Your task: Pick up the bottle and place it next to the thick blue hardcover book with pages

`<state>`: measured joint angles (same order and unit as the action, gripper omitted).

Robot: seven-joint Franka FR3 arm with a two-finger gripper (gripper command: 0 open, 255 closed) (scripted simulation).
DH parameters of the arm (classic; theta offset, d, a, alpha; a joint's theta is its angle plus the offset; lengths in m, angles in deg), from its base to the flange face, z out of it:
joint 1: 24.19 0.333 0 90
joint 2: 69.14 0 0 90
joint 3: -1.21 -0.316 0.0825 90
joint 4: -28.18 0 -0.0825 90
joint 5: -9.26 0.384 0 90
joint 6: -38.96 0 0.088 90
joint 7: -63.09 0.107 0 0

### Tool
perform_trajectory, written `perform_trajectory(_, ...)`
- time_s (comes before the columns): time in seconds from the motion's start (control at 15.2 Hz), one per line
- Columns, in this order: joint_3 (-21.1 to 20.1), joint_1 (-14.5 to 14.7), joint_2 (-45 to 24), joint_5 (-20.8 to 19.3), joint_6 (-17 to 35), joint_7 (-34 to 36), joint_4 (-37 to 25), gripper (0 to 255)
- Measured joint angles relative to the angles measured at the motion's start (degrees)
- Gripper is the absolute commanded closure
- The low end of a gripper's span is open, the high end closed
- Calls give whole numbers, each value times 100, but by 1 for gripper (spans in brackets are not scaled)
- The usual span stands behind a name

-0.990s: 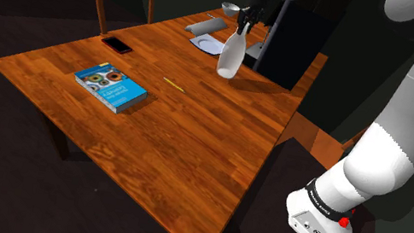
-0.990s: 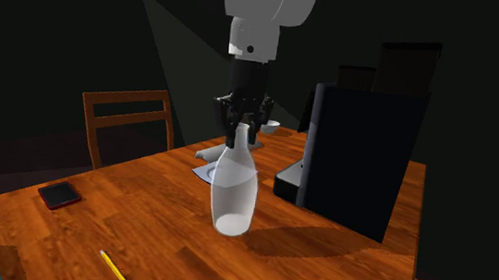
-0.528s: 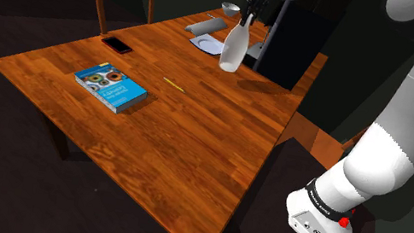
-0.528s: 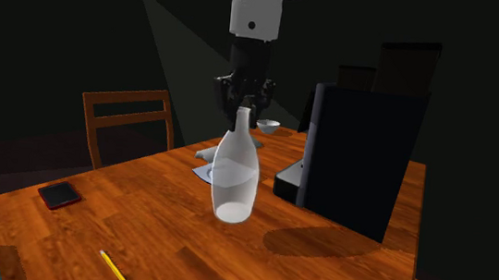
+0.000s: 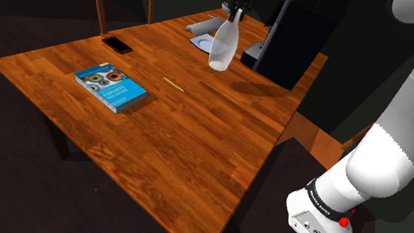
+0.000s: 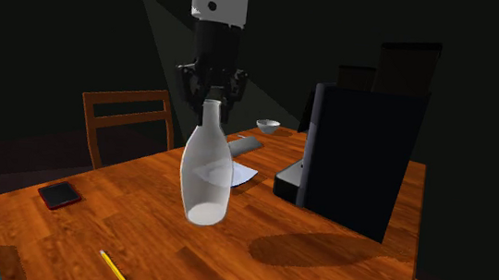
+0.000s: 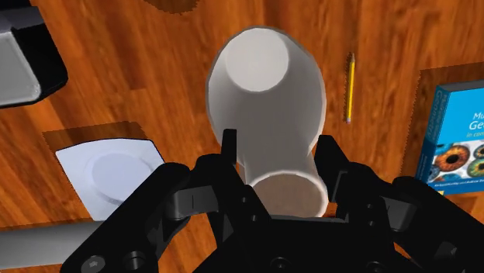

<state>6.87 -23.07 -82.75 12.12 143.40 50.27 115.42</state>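
Bottle (image 5: 223,46), pale grey, hangs in the air above the wooden table (image 5: 192,143), its neck clasped between the jaws of the black gripper (image 6: 210,101). The blue book (image 5: 111,87) lies well apart, beyond a pencil (image 5: 172,84). Gripped only at its narrow neck, the bottle's wide body could swing or slip free during the carry.

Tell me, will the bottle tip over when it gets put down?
Probably not easily: the bottle has a wide bottom. Its smooth, narrow neck might slip in the pincer, which clasps only there. It looks stiff: hanging by its neck, it doesn't bend.
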Motion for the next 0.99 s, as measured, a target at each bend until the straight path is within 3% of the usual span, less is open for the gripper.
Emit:
perform_trajectory(0.46,-301,536,-150,-123,-44,857,-217,255)
perform_trajectory(0.99,-617,1194,-692,-281,-257,1847,-985,255)
